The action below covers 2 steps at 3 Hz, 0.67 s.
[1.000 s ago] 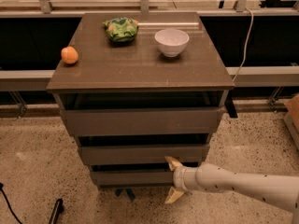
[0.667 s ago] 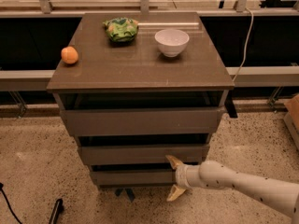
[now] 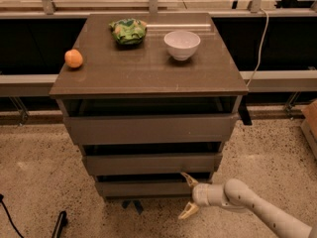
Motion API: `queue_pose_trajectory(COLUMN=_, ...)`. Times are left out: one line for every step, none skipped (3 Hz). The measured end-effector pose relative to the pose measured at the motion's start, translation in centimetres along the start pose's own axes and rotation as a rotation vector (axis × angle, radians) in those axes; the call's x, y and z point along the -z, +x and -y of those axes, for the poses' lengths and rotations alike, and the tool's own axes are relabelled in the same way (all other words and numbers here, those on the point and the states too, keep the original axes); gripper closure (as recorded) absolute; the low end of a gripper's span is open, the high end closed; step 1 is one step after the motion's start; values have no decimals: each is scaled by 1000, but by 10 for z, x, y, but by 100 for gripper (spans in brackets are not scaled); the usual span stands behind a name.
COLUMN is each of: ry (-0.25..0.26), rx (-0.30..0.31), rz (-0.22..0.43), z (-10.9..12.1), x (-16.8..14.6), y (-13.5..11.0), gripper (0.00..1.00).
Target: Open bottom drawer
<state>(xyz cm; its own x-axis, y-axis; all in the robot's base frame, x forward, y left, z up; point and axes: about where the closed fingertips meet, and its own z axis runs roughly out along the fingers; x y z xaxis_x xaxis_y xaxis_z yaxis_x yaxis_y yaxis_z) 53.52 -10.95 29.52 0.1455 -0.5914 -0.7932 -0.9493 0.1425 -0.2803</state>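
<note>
A speckled, beige stone-like floor (image 3: 34, 182) is seen beneath a boxy grey-brown cabinet (image 3: 148, 73) with a flat, smooth, faintly glossy top. Three plain, handleless drawer fronts are stacked in it, each narrower than the one above: the top drawer (image 3: 148, 129), the middle drawer (image 3: 148, 163), and the bottom drawer (image 3: 138, 188), which is set lowest, just above the floor. A dark gap is shown above each front; what lies inside cannot be made out. A smooth, rounded, off-white arm (image 3: 257, 207) is extended from the lower right, and its gripper (image 3: 187, 196) is held at the right end of the bottom drawer's front with the two pale, pointed fingers spread wide, one at the front's upper edge and one below it; whether the front is touched cannot be told. On the top, a round white bowl (image 3: 182, 44) is placed at the rear right, a crumpled green bag (image 3: 129, 31) just left of it, and a small orange (image 3: 74, 58) near the left edge.
</note>
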Motion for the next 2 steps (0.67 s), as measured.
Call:
queue_pose_trajectory(ry=-57, rx=-24, rz=46, z=4, x=2, y=19, gripper=0)
queue_pose_trajectory(ry=-103, rx=-3, rz=10, z=6, x=4, y=24, gripper=0)
